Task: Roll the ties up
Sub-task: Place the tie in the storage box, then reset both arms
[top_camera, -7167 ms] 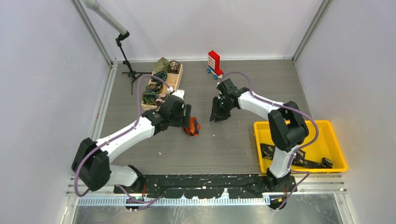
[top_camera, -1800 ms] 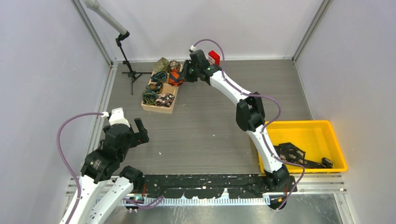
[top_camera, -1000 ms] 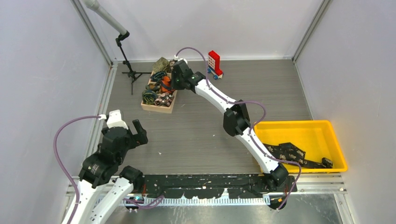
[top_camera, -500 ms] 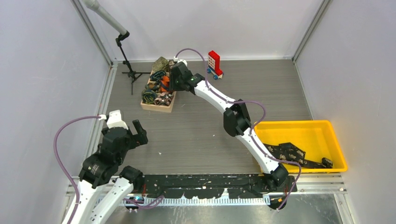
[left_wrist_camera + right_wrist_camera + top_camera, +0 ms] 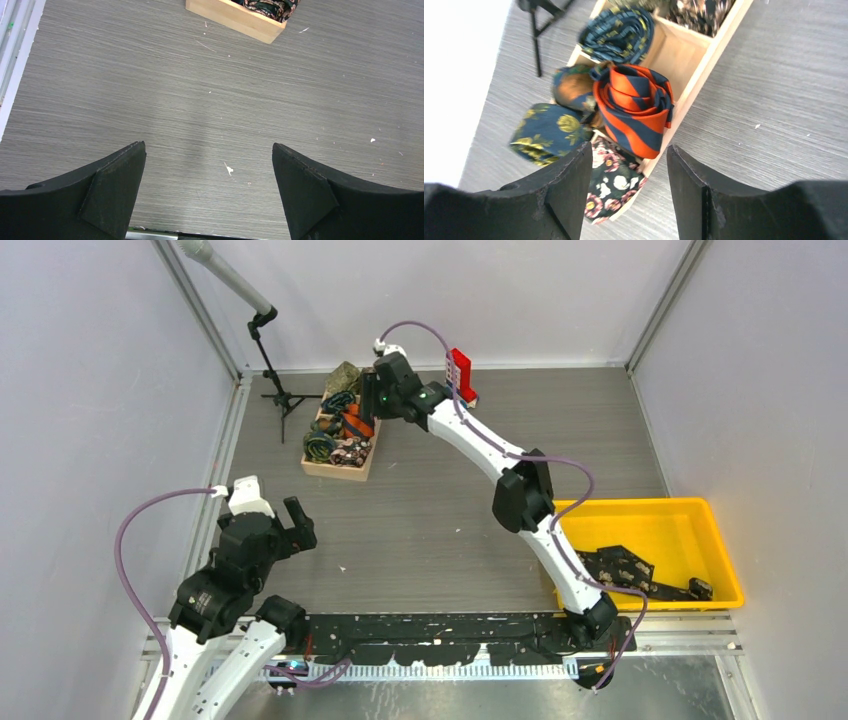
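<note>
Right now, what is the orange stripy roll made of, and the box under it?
The orange stripy roll looks like woven cloth, maybe silky. It curls in soft layers, and its edges fold instead of cracking. The box looks like pale bare wood, with thin flat walls, a light tan colour and no paint or shine.

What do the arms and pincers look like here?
The left arm and right arm have white links, chunky black joints and a looping purple cable each. The left pincer and right pincer each have two matte black, wedge-shaped fingers.
</note>
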### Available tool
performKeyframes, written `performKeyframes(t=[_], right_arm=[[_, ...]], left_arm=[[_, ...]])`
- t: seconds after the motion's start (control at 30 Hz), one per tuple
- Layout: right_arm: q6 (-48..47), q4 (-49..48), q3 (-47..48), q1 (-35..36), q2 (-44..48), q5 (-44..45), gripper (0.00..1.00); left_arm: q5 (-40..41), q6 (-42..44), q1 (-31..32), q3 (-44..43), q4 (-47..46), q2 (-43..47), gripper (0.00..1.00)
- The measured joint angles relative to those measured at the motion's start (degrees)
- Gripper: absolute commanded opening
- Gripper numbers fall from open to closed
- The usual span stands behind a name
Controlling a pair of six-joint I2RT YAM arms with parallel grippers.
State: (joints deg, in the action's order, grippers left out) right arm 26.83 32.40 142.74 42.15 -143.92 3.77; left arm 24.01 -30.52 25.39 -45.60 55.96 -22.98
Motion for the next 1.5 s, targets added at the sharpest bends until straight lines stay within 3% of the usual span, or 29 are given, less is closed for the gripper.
performKeyframes(t=[0.2,0.5,0.57,0.67,0.9,1.1,1.23,1.5], right_arm=[[-1.27,-1.07,-4.85,0.0,11.19,-0.42,0.62],[-2.16,-8.11,-21.05,0.0,34.67,-0.09,0.62],[-2.05,-11.26,-28.63,0.0,41.68,0.5,0.65],[-1.62,-17.03,-43.04,0.0,52.72,1.31,0.79],[1.36,-27.47,-80.59,0.0,79.41,3.74,0.85],[5.55,-27.39,-102.14,0.0,94.33,6.67,0.9],[7.04,-26.27,-107.32,-0.02,99.19,8.22,0.91],[7.5,-27.04,-107.45,0.0,100.15,9.2,0.92]], left_arm=[[0.02,-0.02,0.0,0.02,0.0,0.0,1.0],[0.04,-0.02,-0.02,0.37,0.0,0.0,1.0],[0.04,-0.04,-0.02,0.57,0.0,0.0,1.0],[0.07,-0.04,-0.02,0.76,0.0,0.0,1.0],[0.42,-0.04,-0.02,0.98,-0.02,0.15,1.0],[0.46,-0.04,-0.02,1.07,-0.02,0.15,1.0],[0.5,-0.07,-0.02,1.18,-0.02,0.31,1.0],[0.7,-0.09,0.0,1.27,-0.02,0.37,1.0]])
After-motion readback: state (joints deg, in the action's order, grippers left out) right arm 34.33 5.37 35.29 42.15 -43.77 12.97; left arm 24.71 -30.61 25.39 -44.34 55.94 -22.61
